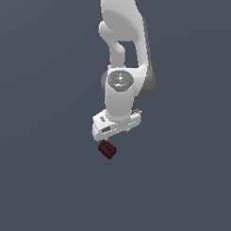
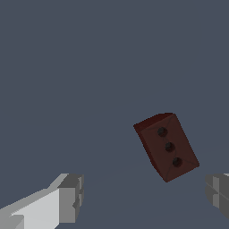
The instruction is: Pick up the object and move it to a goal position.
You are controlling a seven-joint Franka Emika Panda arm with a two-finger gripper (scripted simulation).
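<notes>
The object is a small dark red-brown brick-like block (image 1: 107, 149) with three dark dots on its top face. It lies on the plain grey floor just below my white gripper (image 1: 113, 130) in the exterior view. In the wrist view the block (image 2: 167, 145) lies slanted, ahead of the gap between the two grey fingertips (image 2: 71, 197) and closer to the one at the frame's edge. My gripper (image 2: 145, 194) is open and empty, its jaws wide apart and not touching the block. How high it hangs above the block is not clear.
The grey floor (image 1: 39, 181) is uniform all around, with no other object or marker in view. The white arm (image 1: 122, 51) rises above the gripper.
</notes>
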